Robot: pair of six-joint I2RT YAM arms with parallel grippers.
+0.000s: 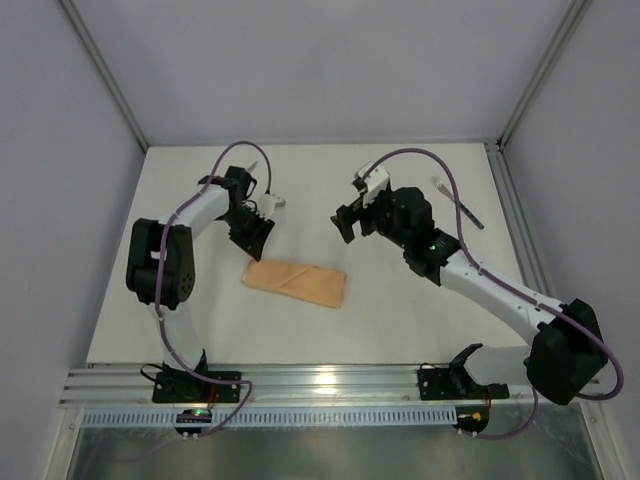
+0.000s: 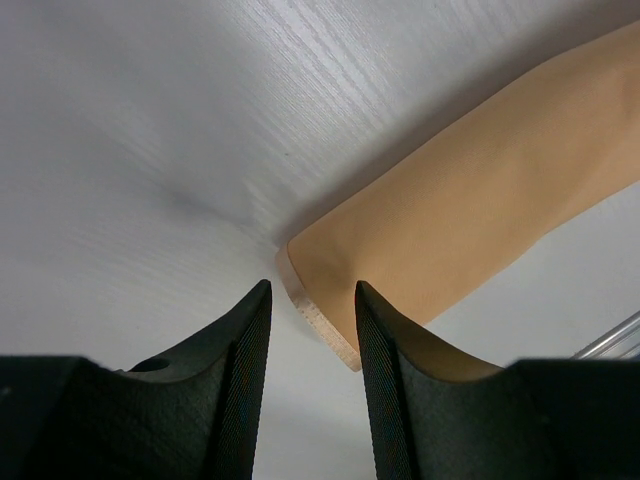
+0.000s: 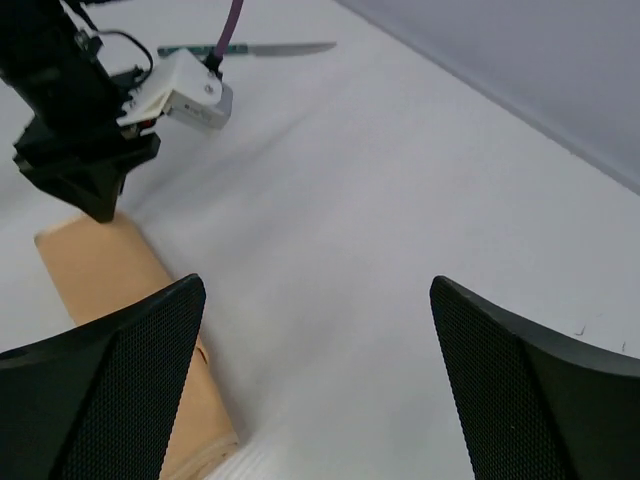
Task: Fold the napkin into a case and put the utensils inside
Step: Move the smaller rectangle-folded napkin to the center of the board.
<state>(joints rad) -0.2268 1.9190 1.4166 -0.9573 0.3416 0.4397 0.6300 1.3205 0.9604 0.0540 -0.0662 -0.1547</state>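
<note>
The folding part seems to be finished: the napkin lies on the table (image 1: 400, 330) as a flat, narrow case (image 1: 297, 284), so the step in hand is to grip it with both hands and straighten it.

The left gripper (image 1: 258, 238) hangs just above the left end of the case. Its jaws stand partly apart and hold nothing; in the left wrist view the corner of the cloth shows just beyond the tips.

The right gripper (image 1: 347, 225) is near the right end of the case, on its far side, with jaws wide open and empty.

A knife (image 3: 270, 47) lies well beyond the case, behind the left arm. Another green-handled piece (image 1: 466, 210) lies far to the right of the case; it is probably the fork, but it is too small to be sure.

I think the next move needs the right arm to go to the right end of the case and take hold of it there. The left jaws could grip the cloth at their end, so both hands can straighten it.
</note>
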